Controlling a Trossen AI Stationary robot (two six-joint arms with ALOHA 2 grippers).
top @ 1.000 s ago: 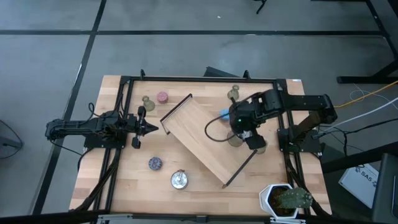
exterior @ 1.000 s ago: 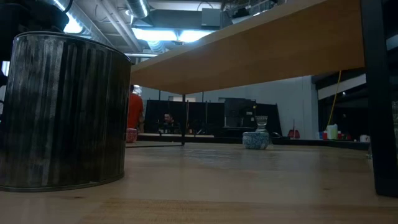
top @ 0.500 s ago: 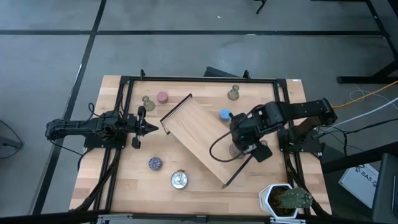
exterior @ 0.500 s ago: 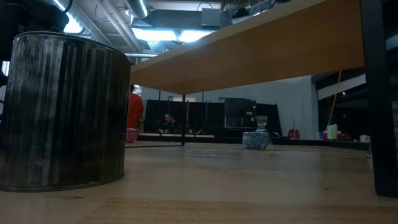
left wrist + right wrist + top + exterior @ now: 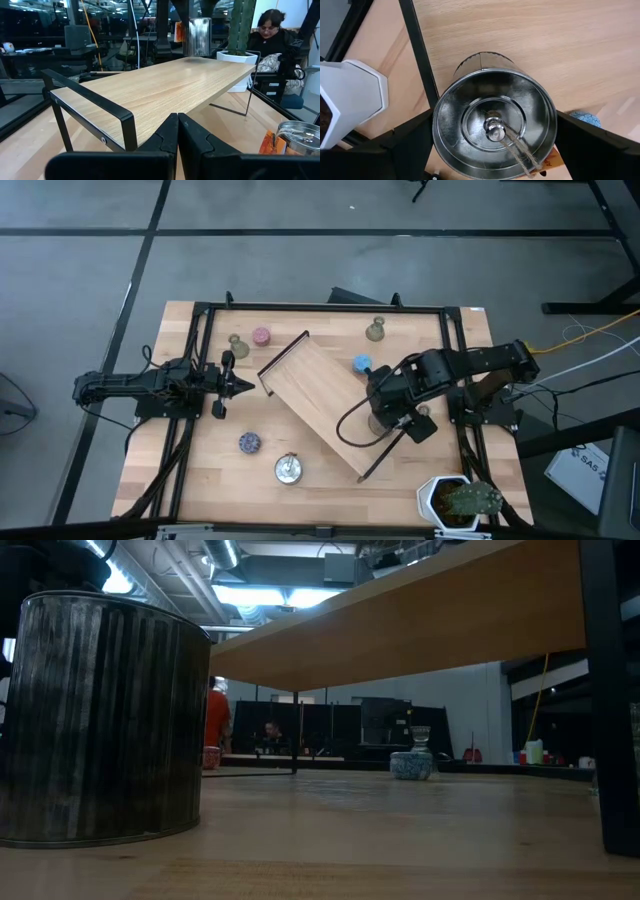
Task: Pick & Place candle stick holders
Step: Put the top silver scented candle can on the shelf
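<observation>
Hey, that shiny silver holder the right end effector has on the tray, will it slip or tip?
The silver holder looks like polished metal, so it may slide in the right end effector. Its walls seem rigid, unlikely to deform. Though taller than wide on the wooden tray, it probably won't tip.

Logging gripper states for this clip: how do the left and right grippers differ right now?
The left gripper is shut and empty, waiting at the table's left; the right gripper stands wide around a silver candle stick holder over the wooden tray.
</observation>
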